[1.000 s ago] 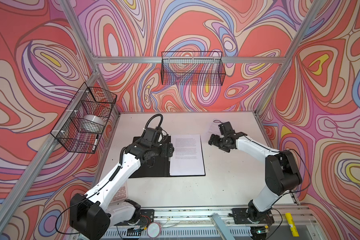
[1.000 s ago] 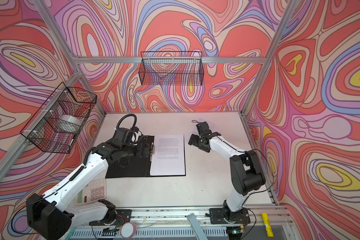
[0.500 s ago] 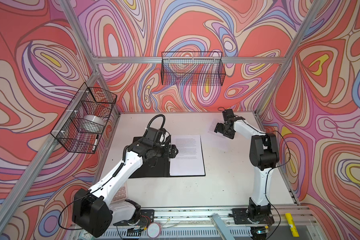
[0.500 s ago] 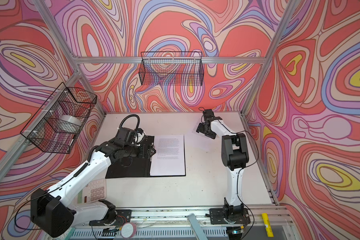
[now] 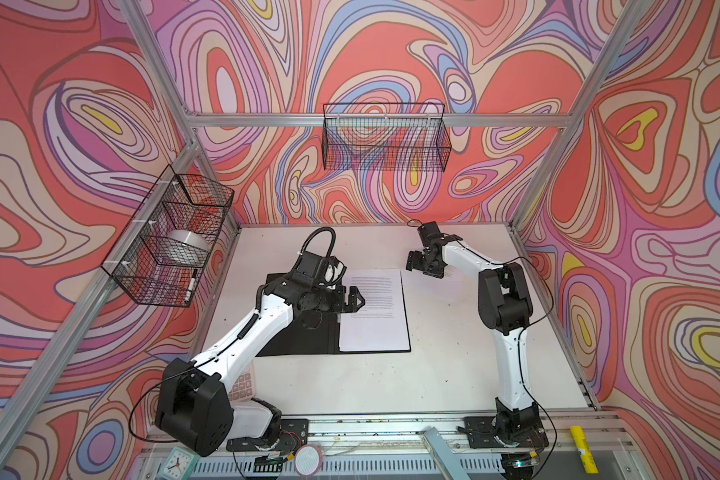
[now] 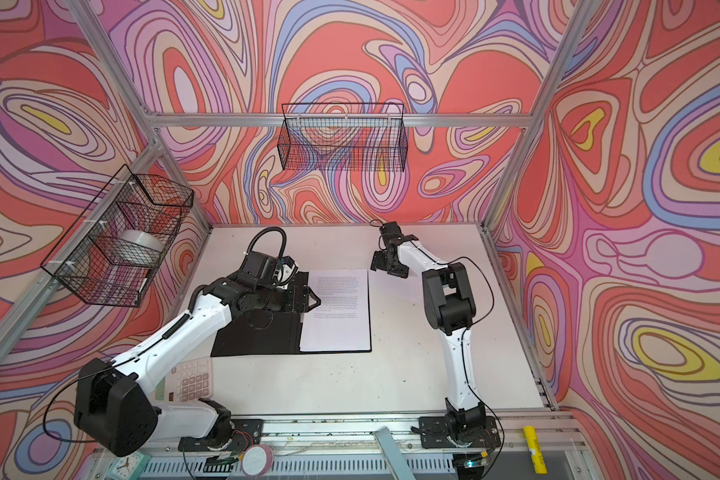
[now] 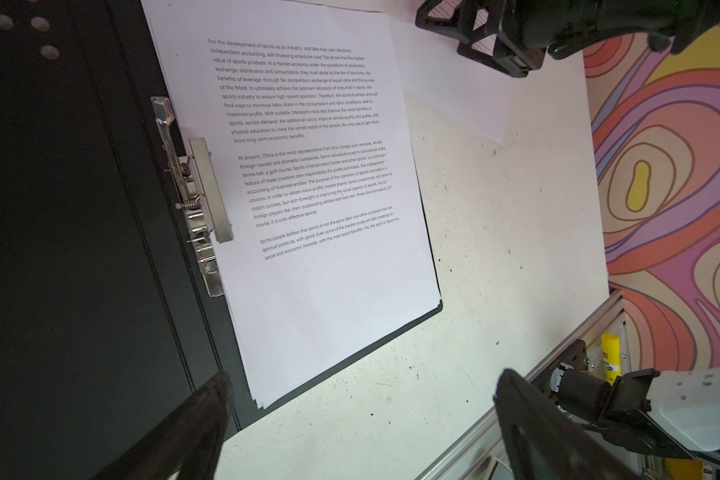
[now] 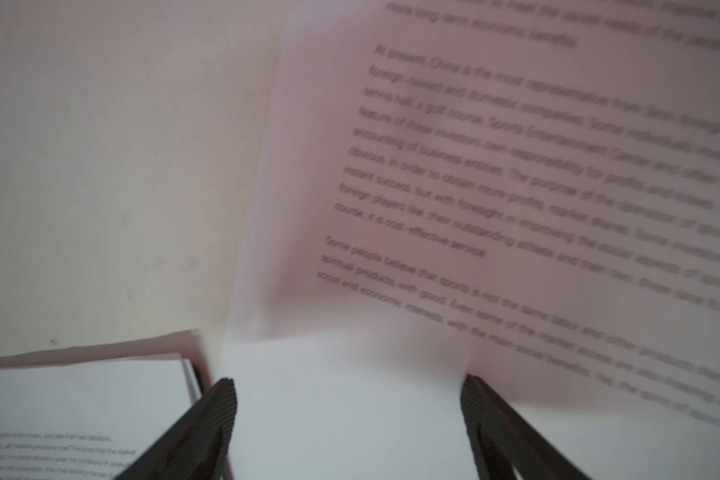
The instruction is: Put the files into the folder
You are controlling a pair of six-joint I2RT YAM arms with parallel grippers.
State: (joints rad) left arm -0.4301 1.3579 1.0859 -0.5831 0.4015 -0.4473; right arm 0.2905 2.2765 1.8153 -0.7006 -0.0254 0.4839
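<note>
The folder is laid open on the table, black inside upward, as is seen in both top views. The files are stacked on its right half, with their inner edge just beside the metal clip at the spine. Whether the clip presses on them cannot be told. One more printed sheet is seen on the table just beside the stack, outside the folder.

The left gripper is held above the spine and the inner edge of the files. Its jaws are spread wide and nothing is held. The right gripper is held over the loose sheet. Its jaws are also spread wide, and the sheet is seen only blurred beneath them. A calculator lies near the table's front left edge, partly hidden by the left arm.
</note>
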